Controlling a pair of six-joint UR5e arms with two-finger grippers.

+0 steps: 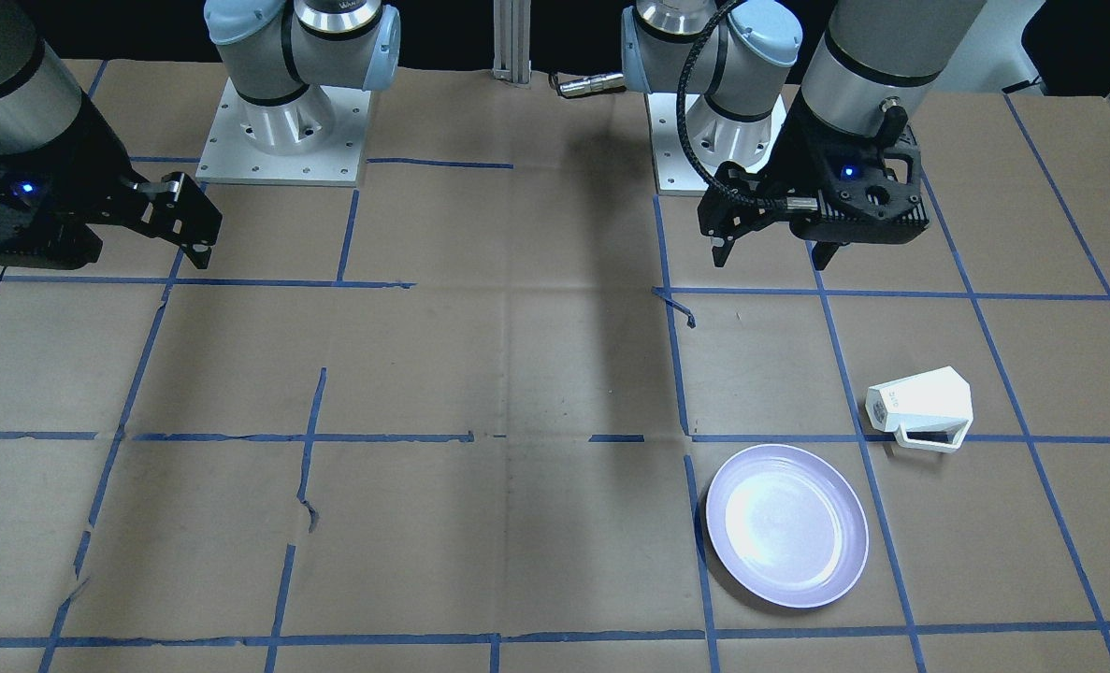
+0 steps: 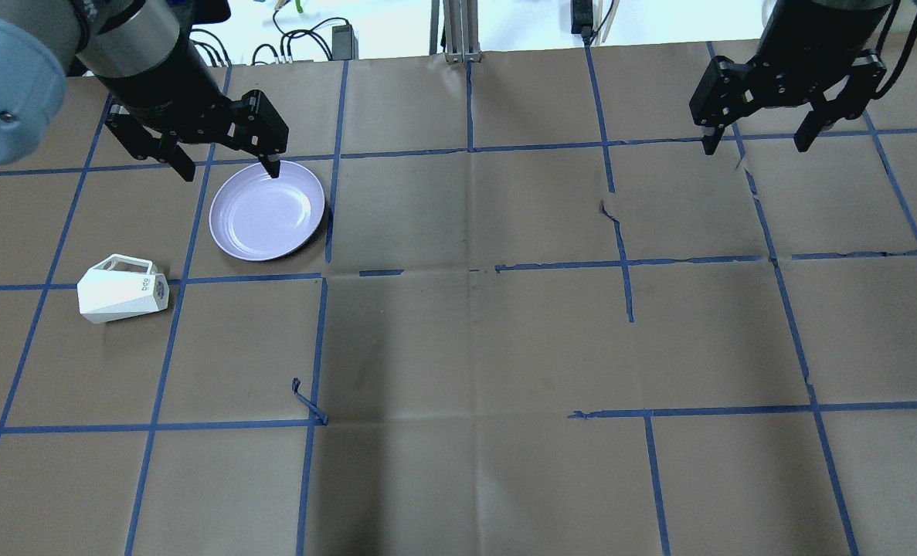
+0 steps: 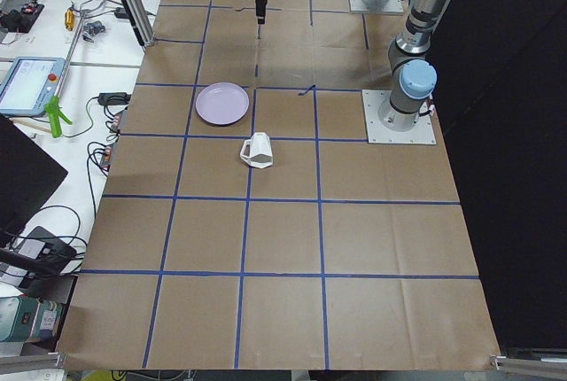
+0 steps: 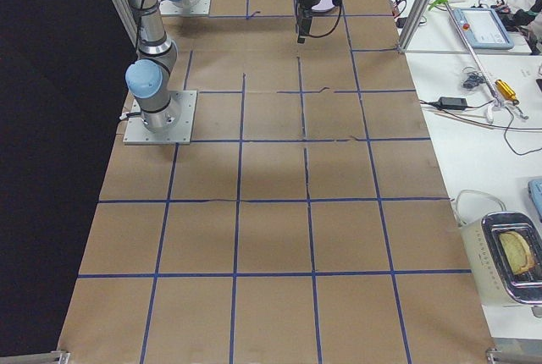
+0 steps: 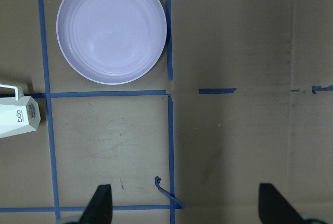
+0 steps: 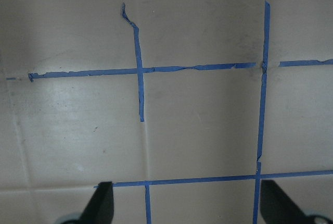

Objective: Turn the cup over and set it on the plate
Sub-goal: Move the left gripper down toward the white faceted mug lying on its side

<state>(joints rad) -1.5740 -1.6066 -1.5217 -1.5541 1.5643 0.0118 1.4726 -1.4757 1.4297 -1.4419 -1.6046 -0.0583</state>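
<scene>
The white faceted cup (image 1: 924, 404) lies on its side on the brown paper, its handle flat on the table and its marked base toward the table's middle. It also shows in the overhead view (image 2: 118, 292), the exterior left view (image 3: 258, 151) and at the left wrist view's left edge (image 5: 18, 120). The pale lavender plate (image 1: 786, 525) sits empty beside it, apart from it (image 2: 267, 210) (image 5: 111, 27). My left gripper (image 2: 230, 171) hangs open and empty above the table, nearer the robot than both. My right gripper (image 2: 754, 145) is open and empty, high over the other half of the table.
Brown paper with a blue tape grid covers the table (image 2: 473, 340). A loose curl of tape (image 2: 307, 401) sticks up near the left arm's base (image 1: 713, 131). The right arm's base (image 1: 283, 121) is bolted beside it. Operator desks with cables (image 3: 80, 62) line the far edge.
</scene>
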